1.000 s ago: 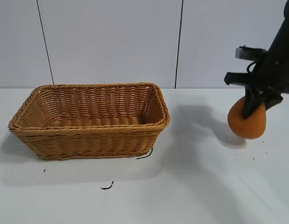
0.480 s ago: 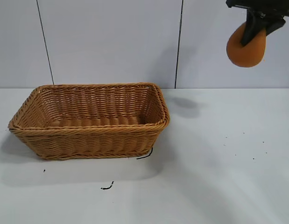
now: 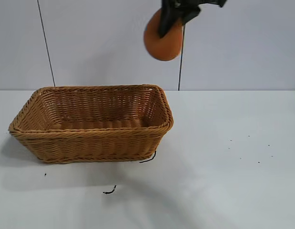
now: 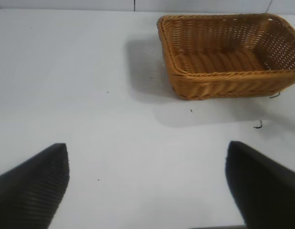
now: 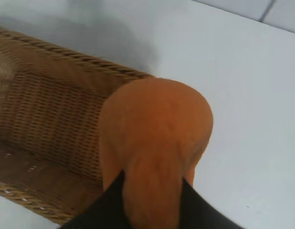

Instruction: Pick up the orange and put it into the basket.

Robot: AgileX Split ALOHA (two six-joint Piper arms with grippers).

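Note:
My right gripper (image 3: 170,21) is shut on the orange (image 3: 163,42) and holds it high in the air, above the right end of the basket (image 3: 92,121). In the right wrist view the orange (image 5: 157,138) fills the middle between the black fingers (image 5: 109,207), with the basket's end wall (image 5: 52,109) below it. The tan wicker basket stands empty on the white table at the left. My left gripper (image 4: 147,186) is open and empty over bare table, away from the basket (image 4: 228,57); it does not show in the exterior view.
The white table (image 3: 223,181) carries small dark specks and two short black threads (image 3: 109,191) in front of the basket. A white panelled wall (image 3: 99,43) stands behind.
My right gripper has lifted the orange from just above the table at the right and carried it up and left, to above the basket's right end.

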